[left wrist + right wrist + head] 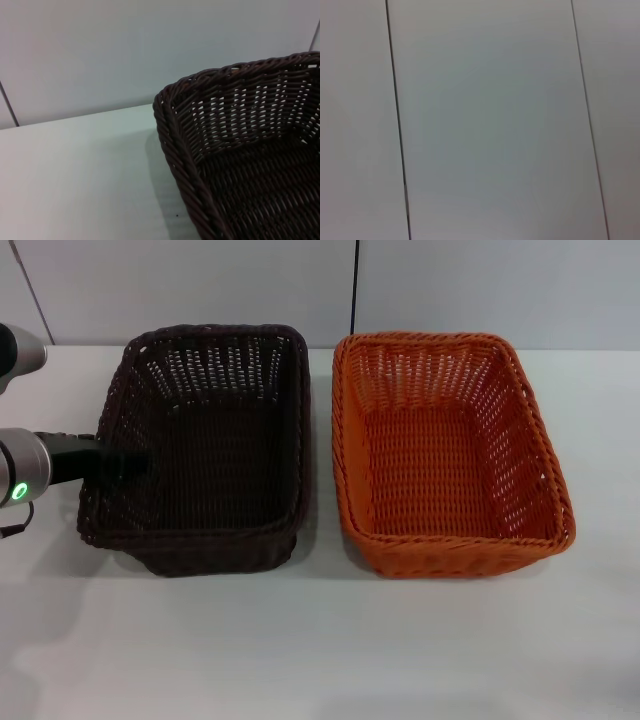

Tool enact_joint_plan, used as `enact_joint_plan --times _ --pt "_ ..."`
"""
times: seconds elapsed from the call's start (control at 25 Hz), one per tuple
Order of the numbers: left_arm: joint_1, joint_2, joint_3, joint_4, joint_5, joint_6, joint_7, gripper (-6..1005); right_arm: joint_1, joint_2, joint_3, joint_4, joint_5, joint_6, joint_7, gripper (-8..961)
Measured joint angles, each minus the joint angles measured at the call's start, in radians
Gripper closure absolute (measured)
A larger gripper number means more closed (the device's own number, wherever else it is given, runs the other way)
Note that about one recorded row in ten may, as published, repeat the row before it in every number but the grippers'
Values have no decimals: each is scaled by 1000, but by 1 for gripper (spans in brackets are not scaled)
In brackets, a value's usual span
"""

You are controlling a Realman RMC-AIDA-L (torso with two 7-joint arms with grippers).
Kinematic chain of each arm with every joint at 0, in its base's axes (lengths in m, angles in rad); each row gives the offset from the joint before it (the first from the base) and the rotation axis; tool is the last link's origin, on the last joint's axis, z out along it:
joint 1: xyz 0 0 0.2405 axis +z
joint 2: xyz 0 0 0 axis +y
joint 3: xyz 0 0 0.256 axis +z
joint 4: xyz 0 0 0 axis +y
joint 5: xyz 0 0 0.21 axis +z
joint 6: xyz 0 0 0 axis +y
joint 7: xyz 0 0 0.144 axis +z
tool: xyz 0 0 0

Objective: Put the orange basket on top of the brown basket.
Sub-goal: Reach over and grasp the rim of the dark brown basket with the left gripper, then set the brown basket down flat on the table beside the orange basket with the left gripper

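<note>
The brown basket [205, 455] stands on the white table, left of centre in the head view. The orange basket [445, 455] stands right beside it, upright and empty, with a narrow gap between them. My left gripper [118, 462] reaches in from the left and sits at the brown basket's left rim, dark against the dark weave. The left wrist view shows a corner of the brown basket [240, 150] close up. My right gripper is out of view; its wrist view shows only wall panels.
The white table [320, 650] extends in front of both baskets. A grey panelled wall [450, 290] stands close behind them, with a dark seam behind the gap between the baskets.
</note>
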Motion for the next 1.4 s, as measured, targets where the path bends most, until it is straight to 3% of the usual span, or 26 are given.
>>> enact_joint_plan --times 0.36,0.84,1.04,1.4 --pt "-8 2 21 3 -1 -5 1 243 -6 1 0 0 -5 0 0 187" --pt "24 2 19 -77 -7 -27 33 641 -9 3 0 -1 -6 8 0 187" --pt "24 3 -9 -96 -26 -75 91 689 -9 3 0 -2 -6 8 0 187" --pt "24 3 -248 -146 -298 -286 429 718 -9 3 0 -3 -6 12 0 187"
